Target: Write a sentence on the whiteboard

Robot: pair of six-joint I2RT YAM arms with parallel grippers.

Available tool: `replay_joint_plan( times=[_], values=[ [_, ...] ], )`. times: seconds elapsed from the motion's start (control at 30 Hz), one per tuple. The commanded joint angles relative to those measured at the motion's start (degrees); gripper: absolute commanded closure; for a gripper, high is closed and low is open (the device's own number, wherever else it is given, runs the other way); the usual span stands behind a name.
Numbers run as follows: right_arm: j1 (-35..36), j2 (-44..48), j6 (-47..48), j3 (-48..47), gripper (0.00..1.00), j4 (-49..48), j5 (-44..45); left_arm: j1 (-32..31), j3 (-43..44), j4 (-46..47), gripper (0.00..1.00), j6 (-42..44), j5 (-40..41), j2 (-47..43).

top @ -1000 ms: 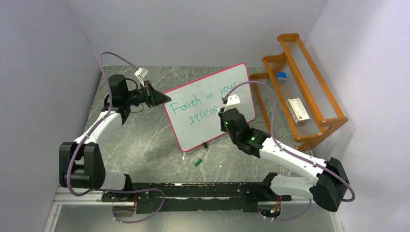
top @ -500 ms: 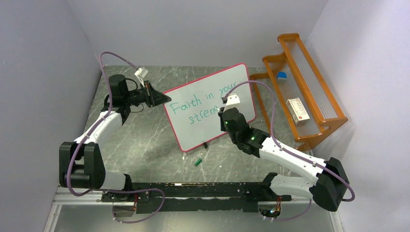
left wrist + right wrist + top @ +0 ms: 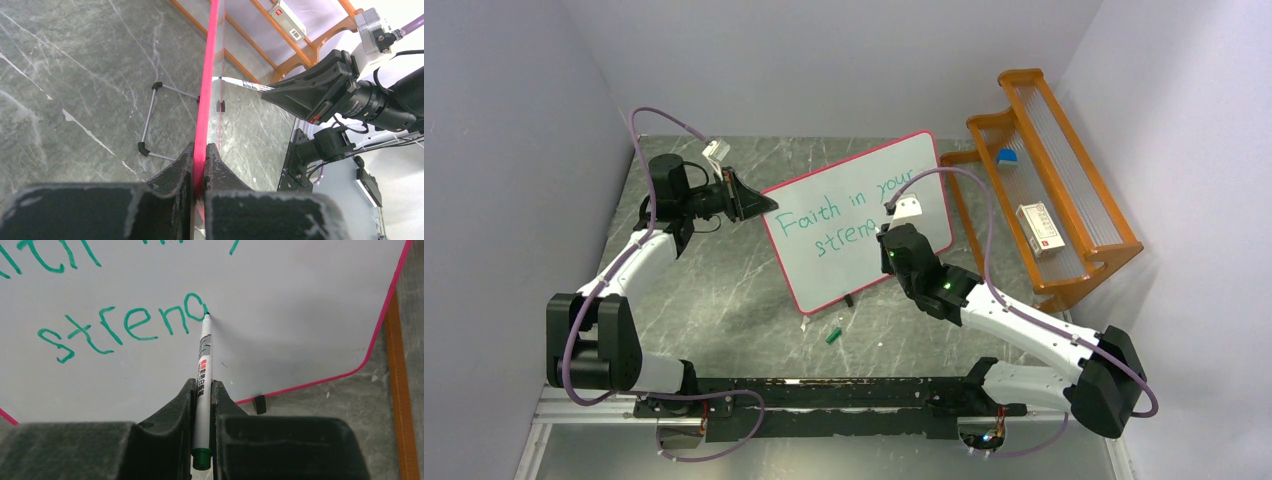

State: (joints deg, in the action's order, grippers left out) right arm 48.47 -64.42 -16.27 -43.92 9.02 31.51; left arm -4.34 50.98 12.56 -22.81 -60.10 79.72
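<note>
Grey marble counter (image 3: pixel 724 290) carries the whiteboard (image 3: pixel 824 272), propped upright mid-counter; left end effector (image 3: pixel 199 151) clamps its pink edge, right end effector (image 3: pixel 202 387) clamps the marker (image 3: pixel 204 352), tip touching the unfinished sentence (image 3: pixel 134 324). Pressing too hard could tip the board or smear letters

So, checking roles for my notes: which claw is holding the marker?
The right claw: it is shut on the marker, tip touching the whiteboard. The left claw grips only the board's pink frame.
</note>
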Motion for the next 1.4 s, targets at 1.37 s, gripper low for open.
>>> replay_joint_plan(
  times=[1.37],
  values=[
    [-0.3, 2.37, -3.24, 0.93, 1.0, 2.21, -6.93, -1.11, -0.46, -6.08, 0.95, 4.68, 4.06, 2.28]
  ],
)
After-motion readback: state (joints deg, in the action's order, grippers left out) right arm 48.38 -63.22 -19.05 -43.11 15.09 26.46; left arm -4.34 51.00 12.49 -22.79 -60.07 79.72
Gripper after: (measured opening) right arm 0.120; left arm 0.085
